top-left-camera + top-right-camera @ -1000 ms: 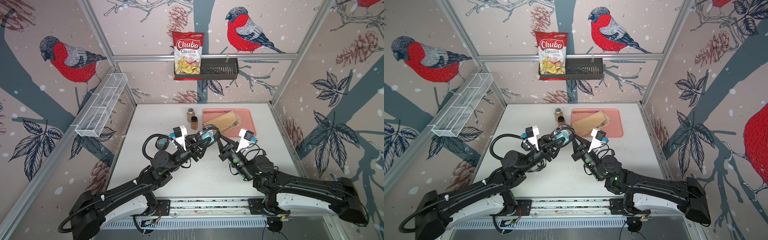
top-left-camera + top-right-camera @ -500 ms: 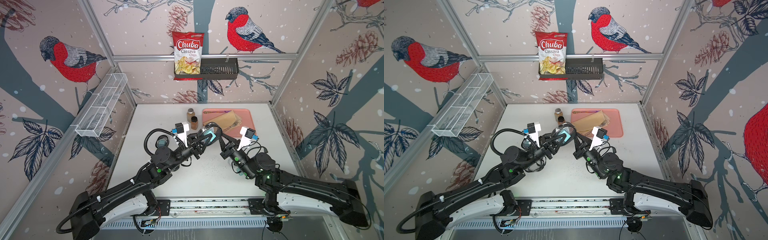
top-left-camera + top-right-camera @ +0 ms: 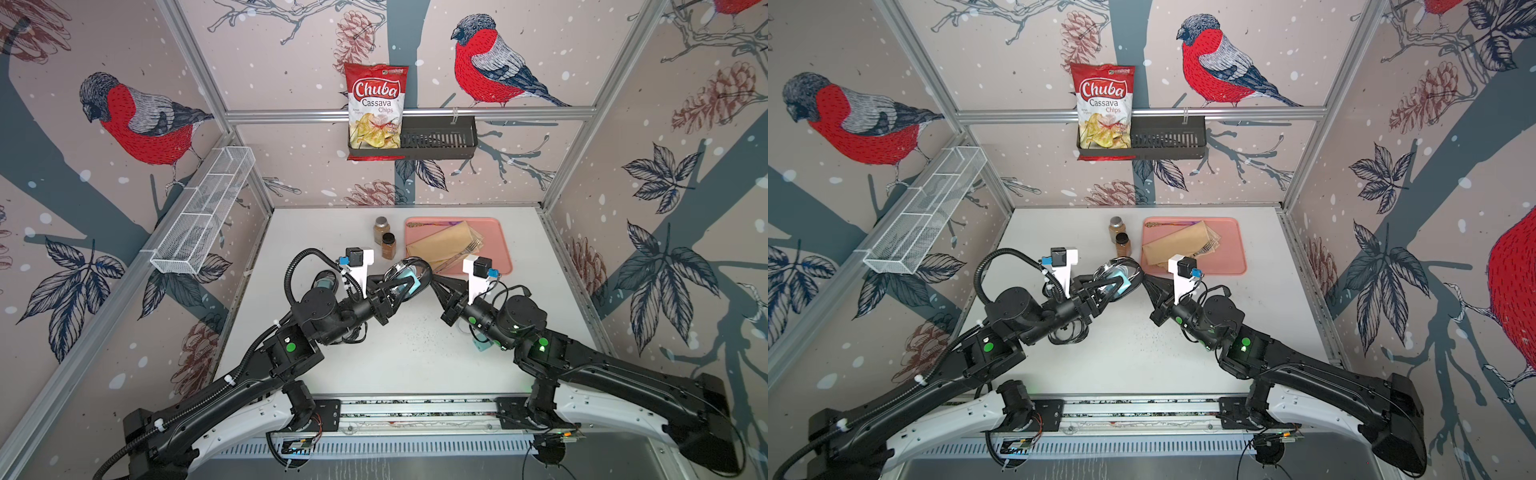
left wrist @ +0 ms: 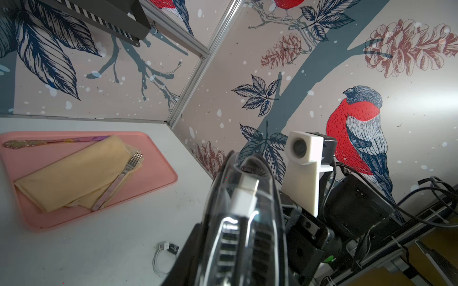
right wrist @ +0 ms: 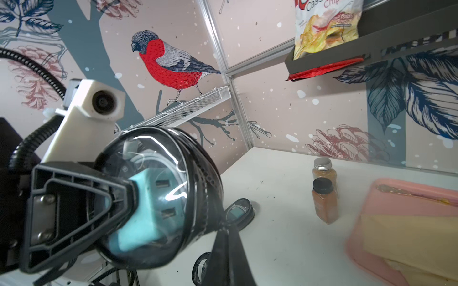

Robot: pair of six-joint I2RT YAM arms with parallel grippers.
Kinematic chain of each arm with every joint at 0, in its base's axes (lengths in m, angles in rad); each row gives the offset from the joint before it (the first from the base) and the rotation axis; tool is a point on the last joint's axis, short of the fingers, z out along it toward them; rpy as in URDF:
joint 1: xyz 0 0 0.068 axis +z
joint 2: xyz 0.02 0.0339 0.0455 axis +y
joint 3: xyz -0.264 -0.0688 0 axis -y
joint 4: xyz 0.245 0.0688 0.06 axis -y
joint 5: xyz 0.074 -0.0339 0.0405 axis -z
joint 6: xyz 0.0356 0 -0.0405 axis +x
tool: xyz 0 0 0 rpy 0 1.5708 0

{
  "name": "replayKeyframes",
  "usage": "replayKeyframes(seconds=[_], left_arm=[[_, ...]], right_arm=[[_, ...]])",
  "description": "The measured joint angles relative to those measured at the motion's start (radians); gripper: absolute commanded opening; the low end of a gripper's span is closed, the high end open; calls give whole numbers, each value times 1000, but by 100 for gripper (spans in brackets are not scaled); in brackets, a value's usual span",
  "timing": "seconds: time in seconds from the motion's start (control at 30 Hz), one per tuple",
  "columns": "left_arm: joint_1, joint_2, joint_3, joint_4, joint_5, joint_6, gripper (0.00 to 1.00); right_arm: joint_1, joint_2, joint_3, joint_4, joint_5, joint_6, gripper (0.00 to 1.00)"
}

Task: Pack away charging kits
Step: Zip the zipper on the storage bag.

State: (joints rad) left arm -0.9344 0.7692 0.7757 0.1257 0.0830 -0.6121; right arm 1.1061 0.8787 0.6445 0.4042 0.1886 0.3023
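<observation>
The left end effector squeezed the clear case tighter, and the case and right end effector slid a little left.

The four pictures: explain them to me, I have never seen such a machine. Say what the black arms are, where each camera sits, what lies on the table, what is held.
Two robot arms work on a white table. Two pictures look down from overhead; two come from cameras on the arms' wrists. The left gripper holds up a clear case with a teal charger inside; the right gripper is shut at its edge. On the table: another case, a white cable, two spice jars, a pink tray with napkin and fork.
</observation>
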Motion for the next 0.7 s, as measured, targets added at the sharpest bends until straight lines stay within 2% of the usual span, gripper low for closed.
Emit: replayKeyframes(seconds=[0.27, 0.7], left_arm=[[-2, -21, 94, -223, 16, 10, 0], [1, 52, 212, -421, 17, 37, 0]], right_arm=[[-10, -12, -22, 3, -69, -87, 0], [-37, 43, 33, -37, -46, -233, 0]])
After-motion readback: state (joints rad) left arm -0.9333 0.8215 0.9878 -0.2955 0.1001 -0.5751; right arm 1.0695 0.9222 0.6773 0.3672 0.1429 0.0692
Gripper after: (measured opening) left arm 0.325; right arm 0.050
